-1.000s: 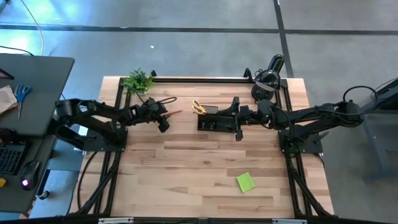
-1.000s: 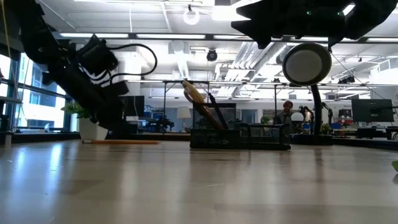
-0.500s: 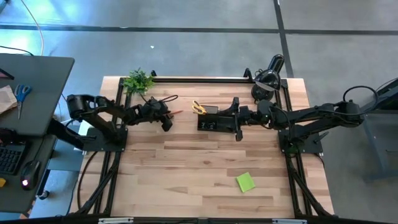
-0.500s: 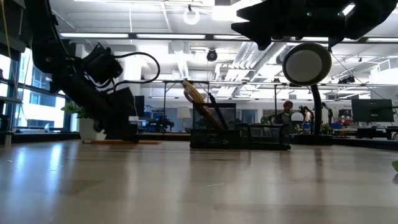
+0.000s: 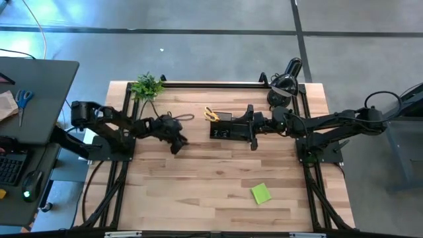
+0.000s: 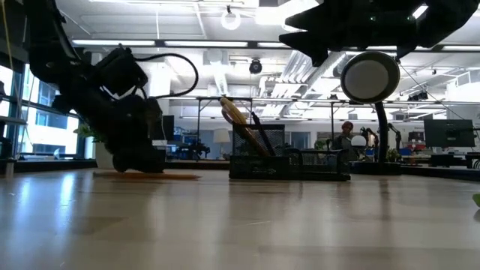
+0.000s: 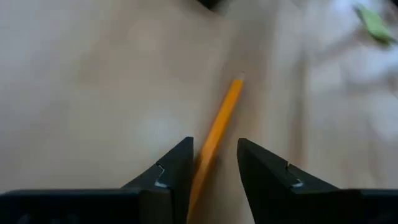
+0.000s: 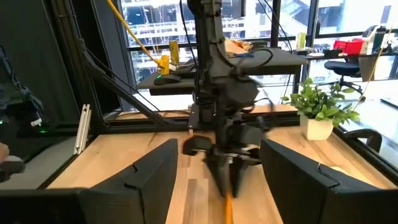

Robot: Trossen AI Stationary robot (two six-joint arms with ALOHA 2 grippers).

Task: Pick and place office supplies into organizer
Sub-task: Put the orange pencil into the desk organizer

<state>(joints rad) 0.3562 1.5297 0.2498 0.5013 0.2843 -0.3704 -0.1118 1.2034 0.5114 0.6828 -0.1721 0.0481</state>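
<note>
Now, from your left: the left hand is low on the counter, fingers narrowly apart and straddling the orange pencil, not yet clamped. Its long axis runs from between them toward one o'clock. The organizer lies at three o'clock, where the right hand hovers wide, empty.

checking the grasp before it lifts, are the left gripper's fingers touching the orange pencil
Cannot tell. The left wrist view shows the orange pencil between the left gripper's open fingers, close to one, but blur hides any gap or contact.
</note>
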